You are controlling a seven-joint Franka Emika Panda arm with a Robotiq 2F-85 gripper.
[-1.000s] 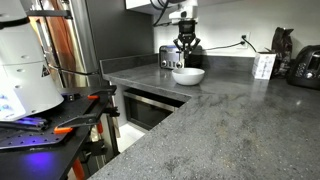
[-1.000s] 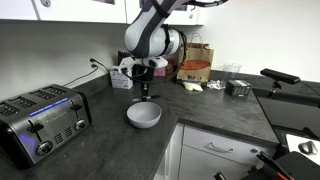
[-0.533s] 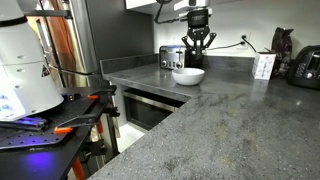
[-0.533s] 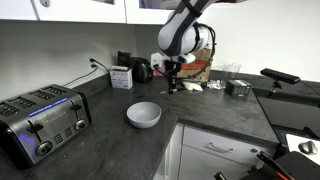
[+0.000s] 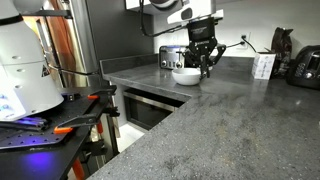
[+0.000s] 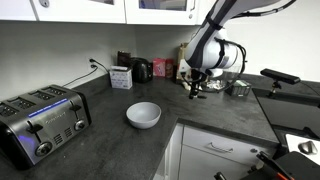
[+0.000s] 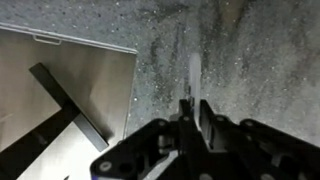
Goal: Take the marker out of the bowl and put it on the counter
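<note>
Looks light, thin and stiff, this marker, with a smooth round barrel likely to slip or swivel if pinched near one end. Best taken across the barrel close to the middle with a modest squeeze; nothing fragile here, by the look of it. Sits out of the bowl, pinched between the fingers of the gripper. Juts out past the fingertips as a slim, pale-lit stick in the wrist view. Gripped with fingers drawn narrow, almost together, clamped on the barrel with only its thickness between the pads; no other contact seen. Beyond the fingertips, only grey speckled counter. Off to one side of the fingers, a brushed-metal panel, not touched. In one exterior view, shows as a short dark stick hanging below the fingertips, with the white bowl lower and off to the side of the fingers, clearly apart from them. The free end of the marker does not touch the stone; hangs well above it. Judged from this: lift-out done, laying-down not yet done. Calls for lowering until the free end meets the counter beneath the fingers, then opening gently, given the risk of rolling once freed.
</note>
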